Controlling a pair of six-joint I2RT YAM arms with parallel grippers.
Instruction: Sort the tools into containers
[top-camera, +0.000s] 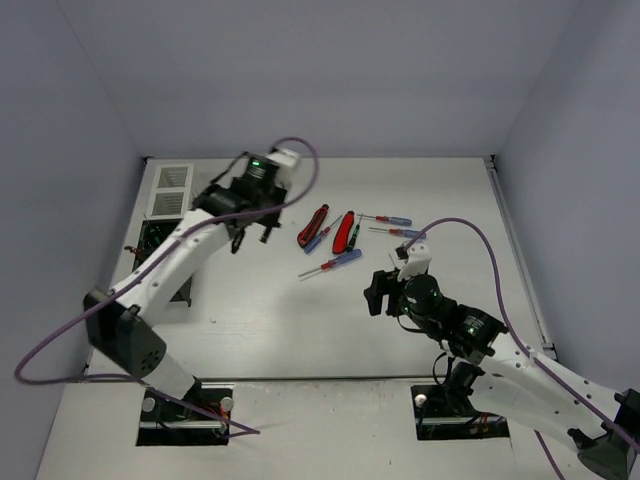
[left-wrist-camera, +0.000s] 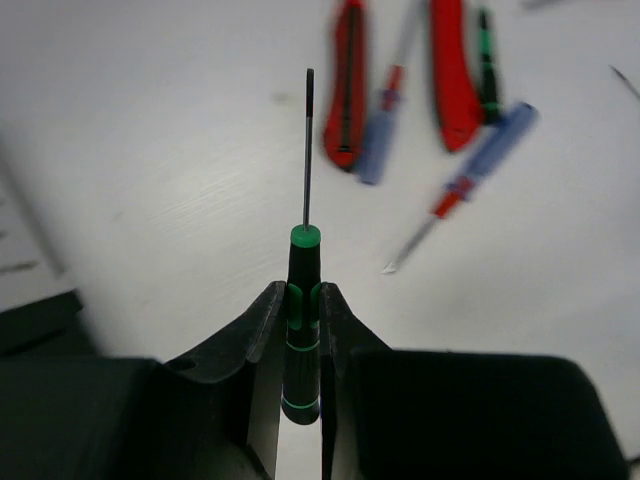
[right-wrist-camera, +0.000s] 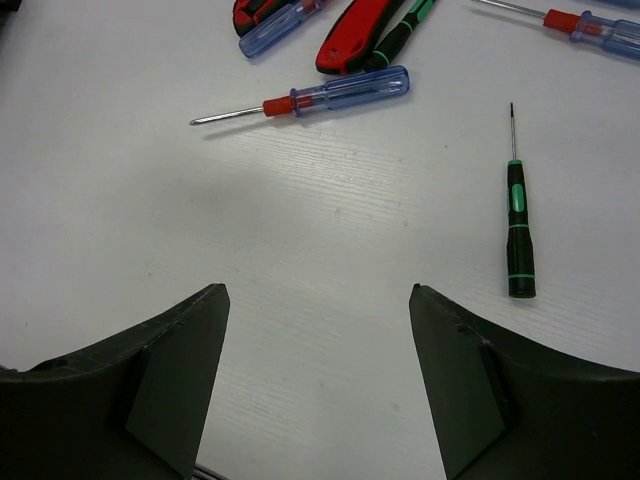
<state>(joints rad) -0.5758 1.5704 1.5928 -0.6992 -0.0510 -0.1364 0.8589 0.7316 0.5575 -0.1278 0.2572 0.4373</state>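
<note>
Clenched in the left hand (left-wrist-camera: 302, 300): a slim black-handled screwdriver with green bands (left-wrist-camera: 304, 262), pinched across the upper handle, thin steel shaft pointing forward, clear of the white table (top-camera: 300, 330). Hangs between the loose tools and the containers at the left edge, a white slatted bin (top-camera: 172, 190) and a black slatted bin (top-camera: 150, 245). Likely light and stiff, with a smooth round handle prone to swivelling between flat pads. Best gripped mid-handle, never by the fine shaft: too thin, easy to bend.

Right hand (right-wrist-camera: 320, 300) spread wide and empty, low over the table, near a matching black-and-green screwdriver (right-wrist-camera: 518, 230) and a clear blue-handled screwdriver with red collar (right-wrist-camera: 335, 92). Further back, two red-and-black utility knives, probably heavier, better taken across the handle.
</note>
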